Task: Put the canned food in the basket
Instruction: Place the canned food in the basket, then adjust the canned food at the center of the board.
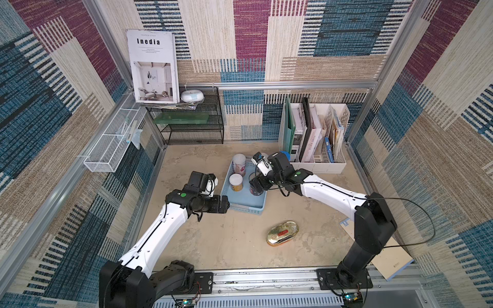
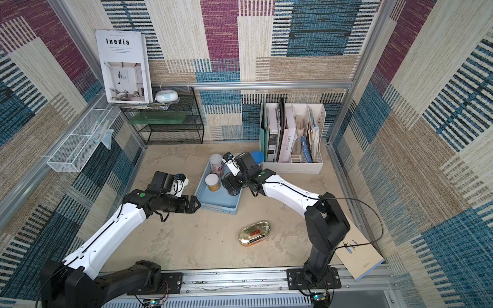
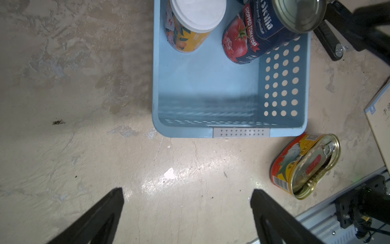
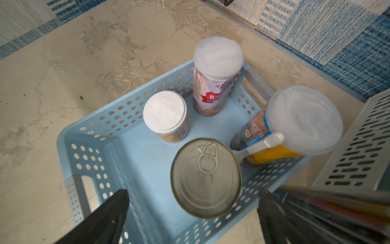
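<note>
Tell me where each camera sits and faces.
Top views: high over the front rail, looking down toward the back wall; left arm and right arm show.
Left wrist: on the left arm, looking down past the open left hand at the light blue perforated plastic basket and flat oval gold tin.
Right wrist: on the right arm, looking down past the open right hand into the basket at the silver pull-tab tin.
Shared: both wrist views show the basket and pull-tab tin.
</note>
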You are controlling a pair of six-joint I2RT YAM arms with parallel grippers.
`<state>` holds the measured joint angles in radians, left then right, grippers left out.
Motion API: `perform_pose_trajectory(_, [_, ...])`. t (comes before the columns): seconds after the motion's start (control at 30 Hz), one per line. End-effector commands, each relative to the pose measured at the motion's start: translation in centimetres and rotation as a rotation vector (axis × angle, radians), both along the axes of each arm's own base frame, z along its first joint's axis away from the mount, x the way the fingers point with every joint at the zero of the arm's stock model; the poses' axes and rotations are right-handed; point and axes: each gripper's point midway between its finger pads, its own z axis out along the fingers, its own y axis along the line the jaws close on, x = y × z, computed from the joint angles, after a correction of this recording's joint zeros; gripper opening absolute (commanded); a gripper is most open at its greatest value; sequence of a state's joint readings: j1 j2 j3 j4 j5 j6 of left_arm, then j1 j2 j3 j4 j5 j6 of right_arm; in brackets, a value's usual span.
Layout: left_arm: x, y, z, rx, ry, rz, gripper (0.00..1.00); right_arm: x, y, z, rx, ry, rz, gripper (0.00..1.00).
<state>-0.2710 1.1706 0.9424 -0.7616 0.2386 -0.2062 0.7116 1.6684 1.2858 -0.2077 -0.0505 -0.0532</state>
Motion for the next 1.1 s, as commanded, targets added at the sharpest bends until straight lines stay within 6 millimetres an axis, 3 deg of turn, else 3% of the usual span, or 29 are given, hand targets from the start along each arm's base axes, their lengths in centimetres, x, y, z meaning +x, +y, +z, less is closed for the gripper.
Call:
perform_pose_trajectory(0.0, [0.2,-0.4,0.5,-0.021,-0.015,-0.01,0.99,-2.4,-0.6,1.7,0.023,-0.007,0.072,0.99])
perform_pose_trajectory(0.13, [0.2,-0.4,0.7,-0.027,-0.022,-0.01,0.99,-5.8,-3.3,3.8,0.047,-0.029,0.079,0.99])
perform_pose_trajectory(0.23, [0.1,-0.5,0.7,-0.029,-0.021,-0.012,0.99,-8.6,-5.3,4.2,0.06,-0.049,0.104,0.99])
perform_pose_trajectory(0.5, [0.2,-0.7,0.9,-0.042,-0.028,-0.02,0.99,-15.7,-9.3,0.8,-0.01,-0.037,0.243,0.99])
perform_pose_trajectory(0.7, [0.1,-0.8,0.7,-0.045,-0.02,-0.025,0.99,-19.4,-9.4,0.1,-0.001,-0.15,0.414,0.99])
perform_pose_trajectory(0.77, [0.1,-0.8,0.7,-0.047,-0.018,-0.025,0.99,-20.4,-9.3,-1.2,-0.045,-0.124,0.472,0.99])
perform_pose_trajectory(0.93, [0.2,-0.8,0.6,-0.046,-0.014,-0.025,0.99,-22.2,-9.9,-7.0,-0.27,-0.015,0.615,0.99])
perform_pose_trajectory(1.07, [0.2,-0.8,0.5,-0.04,-0.014,-0.026,0.99,-22.3,-9.7,-8.7,-0.353,-0.034,0.696,0.99])
